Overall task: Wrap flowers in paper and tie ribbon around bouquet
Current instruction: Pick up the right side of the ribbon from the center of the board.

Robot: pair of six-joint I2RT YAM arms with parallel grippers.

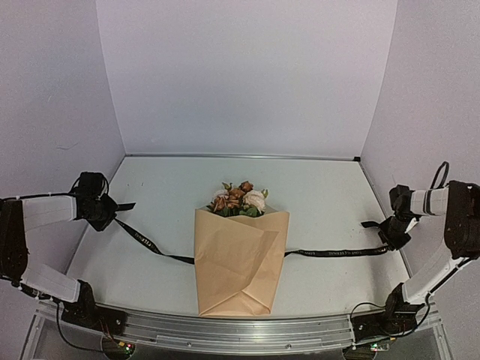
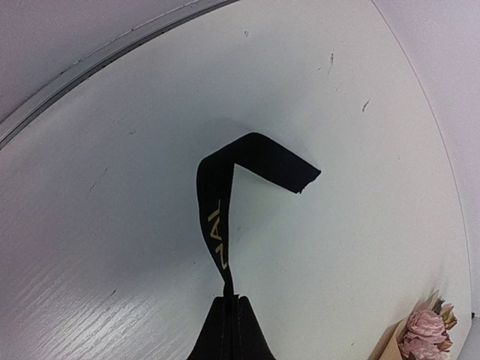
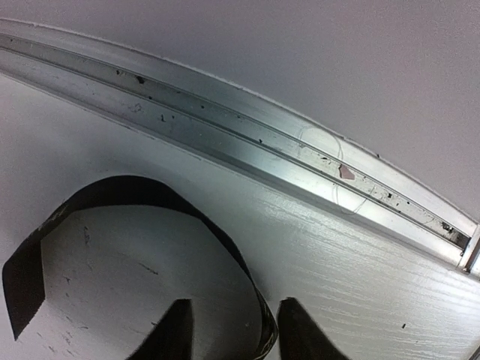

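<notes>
The bouquet lies at the table's middle: tan paper (image 1: 236, 262) folded into a cone, with the pink and rusty flowers (image 1: 238, 199) showing above its far rim. A black ribbon (image 1: 146, 241) runs out from under the paper to both sides. My left gripper (image 1: 112, 208) is shut on the ribbon's left end, and in the left wrist view (image 2: 231, 298) the ribbon (image 2: 217, 195) rises from the pinched fingertips and folds over. My right gripper (image 1: 388, 229) is at the ribbon's right end. In the right wrist view (image 3: 234, 307) its jaws stand apart, with the ribbon (image 3: 135, 187) curving between them close to the right finger.
The white table (image 1: 315, 195) is walled on three sides by pale panels. An aluminium rail (image 3: 247, 131) runs along the table's edge just beyond my right gripper. A metal rail (image 1: 225, 326) with both arm bases lines the near edge.
</notes>
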